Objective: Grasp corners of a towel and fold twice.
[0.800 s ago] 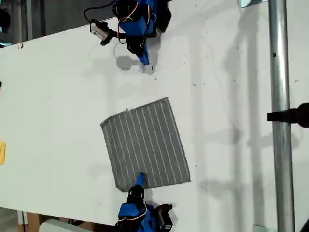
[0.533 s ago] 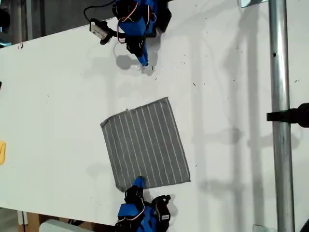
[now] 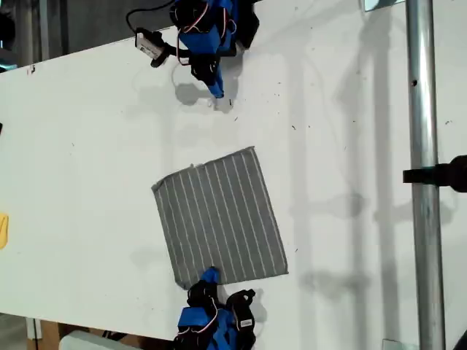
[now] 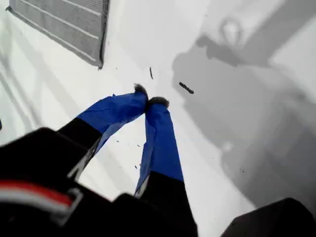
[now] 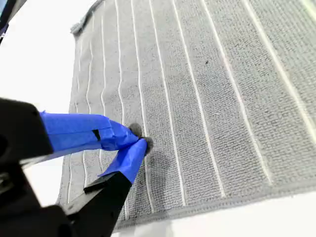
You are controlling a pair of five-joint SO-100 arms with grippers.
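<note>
The towel (image 3: 219, 219), grey with thin white stripes, lies flat on the white table (image 3: 87, 146) in the middle of the exterior view. My second gripper (image 3: 210, 275) is at the towel's edge nearest that view's bottom. In the second wrist view it (image 5: 139, 138) is shut, with its tips together just above the striped towel (image 5: 222, 98) and no cloth visibly pinched. My first gripper (image 3: 217, 91) is near the exterior view's top, shut and well away from the towel. In the first wrist view its (image 4: 150, 100) tips meet over bare table, with one towel corner (image 4: 98, 64) beyond them.
A metal pole (image 3: 423, 175) with a black clamp (image 3: 441, 175) crosses the exterior view's right side. A yellow object (image 3: 3, 230) shows at that view's left edge. The table edge runs close behind each arm's base. Small dark specks (image 4: 186, 88) mark the table.
My second gripper has drawn back off the towel's middle to its near edge, toward the exterior view's bottom. The first arm has barely moved, and the towel lies as before.
</note>
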